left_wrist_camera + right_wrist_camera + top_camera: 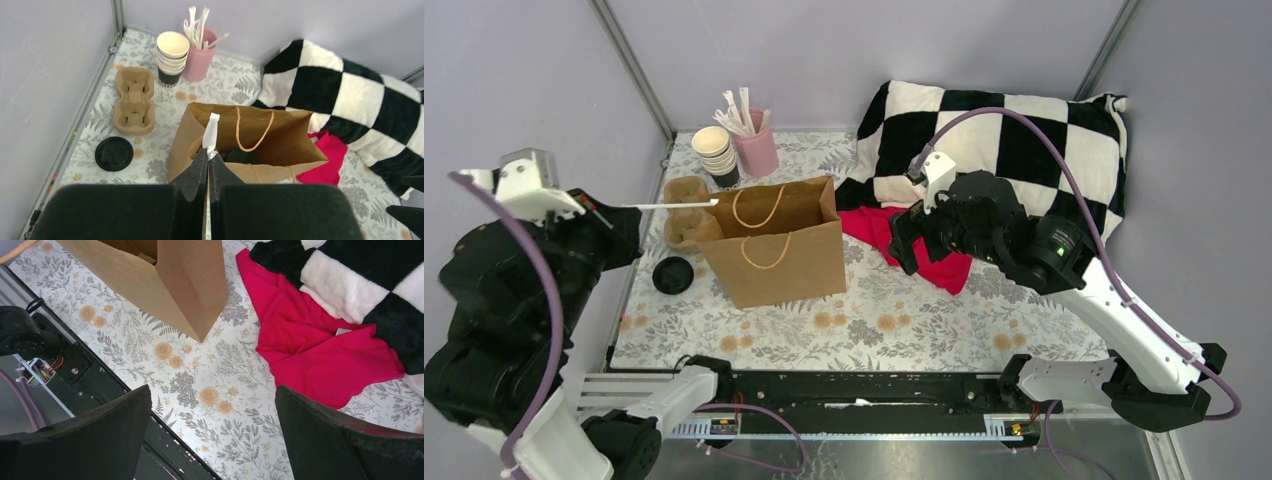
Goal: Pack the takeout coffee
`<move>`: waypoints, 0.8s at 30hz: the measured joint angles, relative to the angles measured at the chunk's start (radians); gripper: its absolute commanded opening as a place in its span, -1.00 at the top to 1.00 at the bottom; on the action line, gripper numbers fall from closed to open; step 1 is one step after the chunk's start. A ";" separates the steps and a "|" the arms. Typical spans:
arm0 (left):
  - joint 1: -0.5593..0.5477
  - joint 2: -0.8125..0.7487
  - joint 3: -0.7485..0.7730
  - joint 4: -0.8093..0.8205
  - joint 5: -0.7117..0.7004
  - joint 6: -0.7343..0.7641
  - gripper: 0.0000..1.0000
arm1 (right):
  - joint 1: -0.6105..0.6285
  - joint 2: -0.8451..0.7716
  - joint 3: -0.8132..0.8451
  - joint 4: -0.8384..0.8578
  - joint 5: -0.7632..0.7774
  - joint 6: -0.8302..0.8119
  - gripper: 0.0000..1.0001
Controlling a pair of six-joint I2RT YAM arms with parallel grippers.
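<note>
The left gripper keeps its jaws pressed together on a white paper-wrapped stick, poised over the open mouth of the brown paper bag at frame centre, probably to drop it in. A dark round shape low inside looks like the takeout coffee. The right gripper hovers, jaws spread, over the surface beside the bag, leaving the mouth free.

left tool pinching stick, right tool spread
</note>
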 measured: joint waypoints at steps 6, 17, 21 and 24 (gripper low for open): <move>0.000 0.033 -0.088 -0.005 -0.002 0.004 1.00 | 0.000 -0.016 -0.013 0.004 0.001 0.000 -0.99; -0.001 0.091 -0.243 0.114 0.062 0.006 0.14 | 0.000 -0.038 -0.019 0.005 0.006 0.000 -0.99; -0.001 0.127 -0.237 0.156 0.073 0.009 -0.33 | 0.000 -0.047 -0.019 0.006 0.041 0.009 -0.99; -0.001 0.150 -0.206 0.164 0.077 0.011 -0.47 | 0.000 -0.070 -0.019 0.021 0.126 0.047 -0.99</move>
